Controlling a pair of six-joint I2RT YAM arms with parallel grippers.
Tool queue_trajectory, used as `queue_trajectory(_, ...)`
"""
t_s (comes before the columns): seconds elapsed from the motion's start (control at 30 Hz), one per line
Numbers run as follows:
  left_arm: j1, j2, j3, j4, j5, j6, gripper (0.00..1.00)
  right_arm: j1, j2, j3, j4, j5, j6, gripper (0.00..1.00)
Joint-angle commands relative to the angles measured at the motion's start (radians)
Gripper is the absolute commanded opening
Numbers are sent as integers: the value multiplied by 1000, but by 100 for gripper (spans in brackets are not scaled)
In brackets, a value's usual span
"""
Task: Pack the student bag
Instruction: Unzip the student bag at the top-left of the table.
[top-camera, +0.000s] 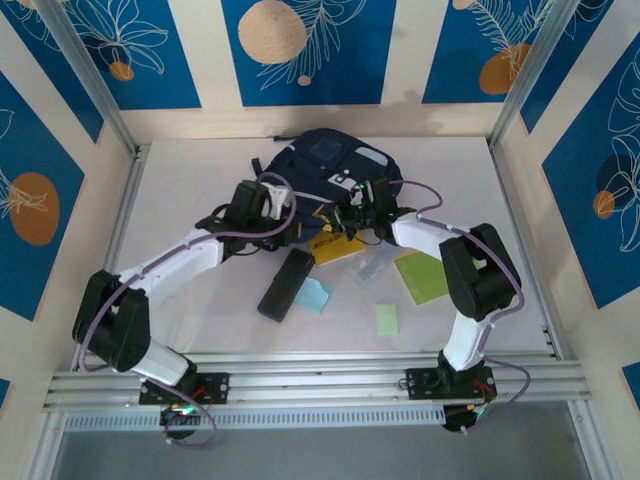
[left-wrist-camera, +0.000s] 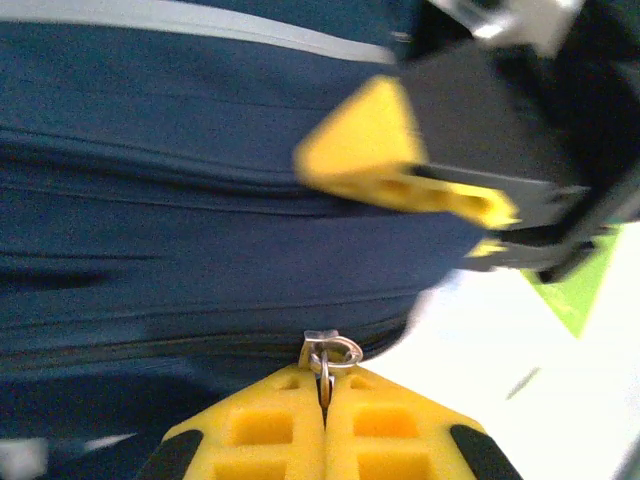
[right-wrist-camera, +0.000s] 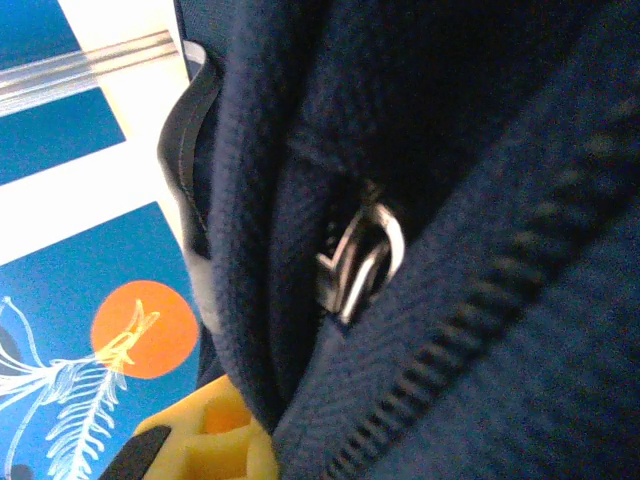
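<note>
The student bag (top-camera: 335, 160) is lying at the far middle of the white table (top-camera: 200, 300), with both arms reaching to its near edge. The left gripper (left-wrist-camera: 325, 390) is pinching a metal zipper pull (left-wrist-camera: 332, 352) between yellow fingers (left-wrist-camera: 265, 430) pressed together against the navy fabric. The right gripper (top-camera: 348, 215) is sitting close against the bag's folds beside a metal tab (right-wrist-camera: 362, 258), and whether its fingers (right-wrist-camera: 215, 440) are apart or together cannot be told; a black case (top-camera: 285, 283), a green sheet (top-camera: 422, 275) and a yellow card (top-camera: 335, 248) are lying nearer on the table.
</note>
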Motion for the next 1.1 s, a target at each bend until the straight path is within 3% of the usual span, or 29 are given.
queue_trajectory(0.0,118,-50,-29,-127,-219,112,0,-50,-62,53,-174,-36,-184,0)
queue_trajectory(0.07,163,-38,-36,-114,-280,134,0,-55,-77,86,-258,-63,-276,0)
queue_trajectory(0.2,253,3,-37,-44,-284,99,0,-59,-119,134,-389,-131,-482,0)
queue_trajectory(0.33,253,-85,-81,15,-230,66,0,-78,-89,241,-526,-372,-734,0)
queue_trajectory(0.4,243,-192,-121,24,-187,41,0,-78,-47,355,-688,-475,-922,0)
queue_trajectory(0.53,178,-407,-148,8,-143,-26,0,-98,63,537,-969,-558,-1189,0)
queue_trajectory(0.63,115,-455,-152,35,-135,-78,0,-134,127,614,-1024,-620,-1238,0)
queue_trajectory(0.7,69,-434,-158,79,-129,-113,0,-175,164,629,-958,-565,-1143,0)
queue_trajectory(0.87,-7,-255,-165,252,-61,-190,0,-239,238,635,-724,-376,-782,20)
queue_trajectory(1.0,-56,-98,-108,357,-41,-214,0,-255,210,595,-673,-223,-626,57)
queue_trajectory(1.07,-66,-35,-70,401,-20,-227,0,-256,149,546,-709,-136,-612,82)
